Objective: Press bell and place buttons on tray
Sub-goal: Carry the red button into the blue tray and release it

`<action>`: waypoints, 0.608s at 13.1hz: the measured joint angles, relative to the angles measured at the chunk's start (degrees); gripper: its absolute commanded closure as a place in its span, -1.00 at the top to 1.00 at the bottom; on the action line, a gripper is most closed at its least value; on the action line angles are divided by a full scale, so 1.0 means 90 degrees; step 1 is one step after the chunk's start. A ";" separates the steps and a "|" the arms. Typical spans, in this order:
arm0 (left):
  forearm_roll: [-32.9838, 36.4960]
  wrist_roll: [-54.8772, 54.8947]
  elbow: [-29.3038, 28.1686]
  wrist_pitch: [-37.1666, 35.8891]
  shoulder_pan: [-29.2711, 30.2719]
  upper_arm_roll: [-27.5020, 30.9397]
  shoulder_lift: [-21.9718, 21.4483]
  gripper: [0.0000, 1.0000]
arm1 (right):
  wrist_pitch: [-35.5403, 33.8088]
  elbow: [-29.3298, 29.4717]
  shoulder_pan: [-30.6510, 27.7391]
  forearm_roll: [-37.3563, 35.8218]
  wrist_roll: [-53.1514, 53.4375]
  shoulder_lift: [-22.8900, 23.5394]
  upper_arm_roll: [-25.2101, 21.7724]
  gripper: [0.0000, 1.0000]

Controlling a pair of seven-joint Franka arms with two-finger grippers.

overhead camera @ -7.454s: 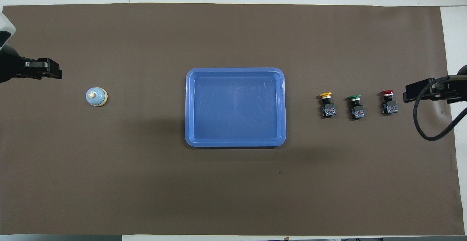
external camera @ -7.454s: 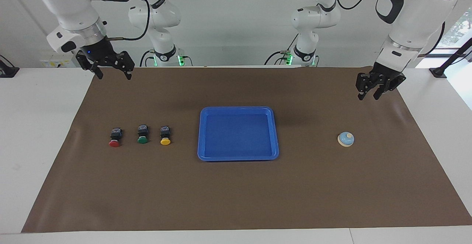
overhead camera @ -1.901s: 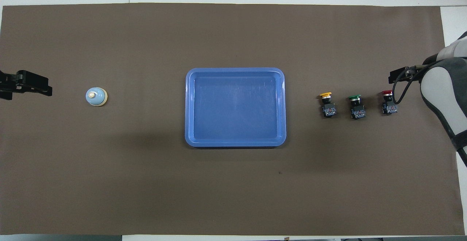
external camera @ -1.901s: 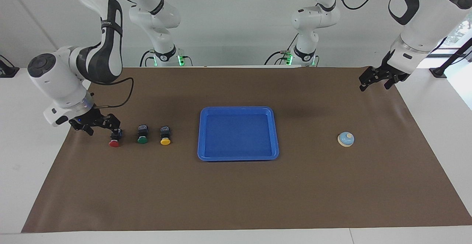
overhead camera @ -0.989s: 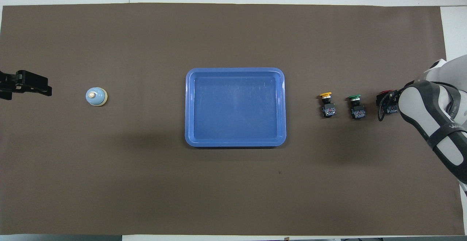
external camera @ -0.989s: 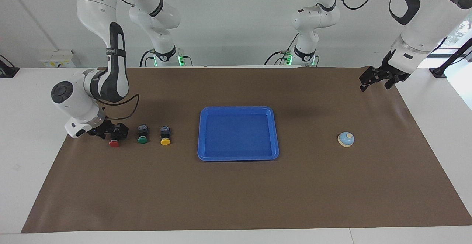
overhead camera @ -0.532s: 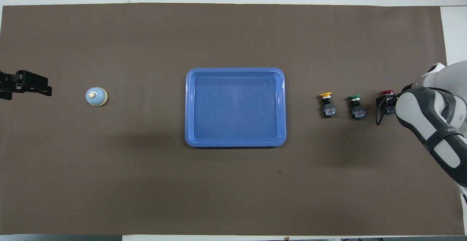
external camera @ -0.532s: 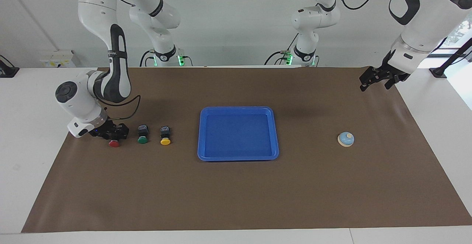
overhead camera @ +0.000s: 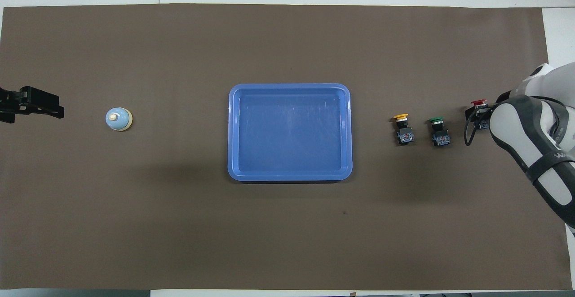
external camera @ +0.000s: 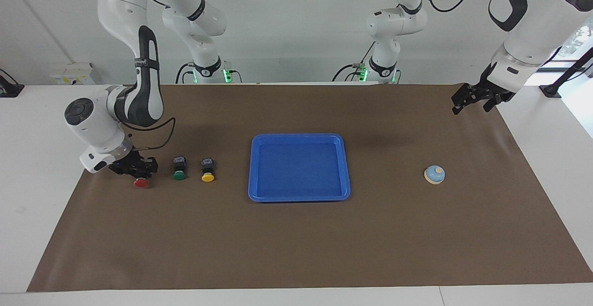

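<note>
Now: right gripper (external camera: 140, 169) clamped on the red button (external camera: 141, 183), low at the right arm's end of the mat (external camera: 296, 250).
Green button (external camera: 179, 168) and yellow button (external camera: 207, 169) stand between it and the tray (external camera: 343, 167) at centre; the bell (external camera: 434, 174) sits toward the left arm's end. Left gripper (external camera: 472, 101) waits above the mat corner, fingers spread wide.

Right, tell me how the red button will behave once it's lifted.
The red button looks rigid: a blocky black body under a round cap, so probably no flex. The right gripper is shut on its body; the overhanging cap may make it top-heavy. Set down cap-first, it could roll.
</note>
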 measured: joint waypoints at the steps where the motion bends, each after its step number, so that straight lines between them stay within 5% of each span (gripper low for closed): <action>1: 0.0000 0.0000 0.0000 0.0000 0.0000 0.0000 0.0000 1.00 | -0.0402 0.0369 0.0260 0.0019 0.0425 -0.0036 0.0011 -1.00; 4: 0.0000 0.0000 0.0000 0.0000 0.0000 0.0000 0.0000 1.00 | -0.1011 0.1178 0.1447 0.0060 0.2280 -0.0091 0.0062 -1.00; 8: 0.0000 0.0000 0.0000 0.0000 0.0000 0.0000 0.0000 1.00 | -0.0650 0.1341 0.3167 0.0060 0.4119 0.0158 0.0074 -1.00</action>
